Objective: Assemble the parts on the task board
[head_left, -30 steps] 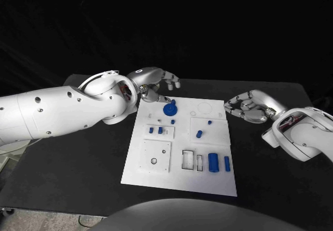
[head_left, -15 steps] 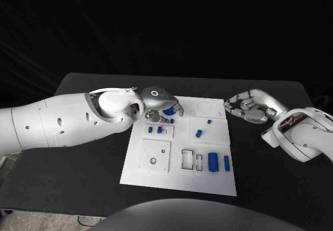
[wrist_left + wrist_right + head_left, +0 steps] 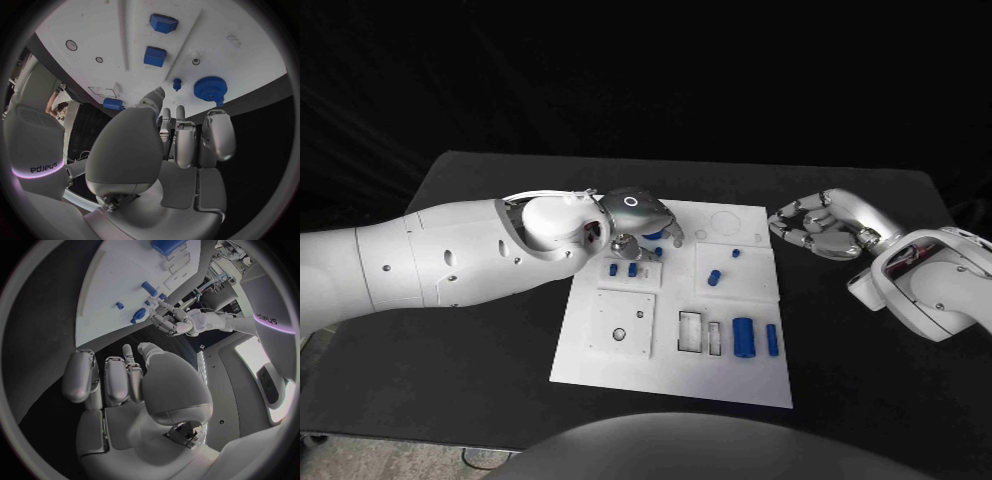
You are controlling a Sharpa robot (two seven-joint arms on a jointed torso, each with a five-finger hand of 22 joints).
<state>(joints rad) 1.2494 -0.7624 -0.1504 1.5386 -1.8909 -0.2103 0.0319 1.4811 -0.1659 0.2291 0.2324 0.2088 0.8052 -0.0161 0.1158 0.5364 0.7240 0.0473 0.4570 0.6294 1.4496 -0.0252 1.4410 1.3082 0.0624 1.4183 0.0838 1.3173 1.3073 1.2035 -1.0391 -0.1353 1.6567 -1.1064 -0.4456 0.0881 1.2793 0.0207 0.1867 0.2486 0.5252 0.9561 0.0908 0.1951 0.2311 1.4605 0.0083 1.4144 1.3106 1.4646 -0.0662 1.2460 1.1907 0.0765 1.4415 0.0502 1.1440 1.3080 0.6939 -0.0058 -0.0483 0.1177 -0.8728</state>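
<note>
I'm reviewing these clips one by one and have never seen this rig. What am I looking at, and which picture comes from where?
It is a two-armed robot at a black table. One picture looks down from its head; the two round ones come from cameras at its wrists. The white task board carries small blue parts, among them a blue gear. The left robot hand hangs over the board's far end, above the gear; the right robot hand is beside the board with fingers curled. Neither holds anything.

left hand (image 3: 635,212) swung from beyond the task board (image 3: 620,362) down over its blue gear (image 3: 653,233), fingers angled well to the side
</note>
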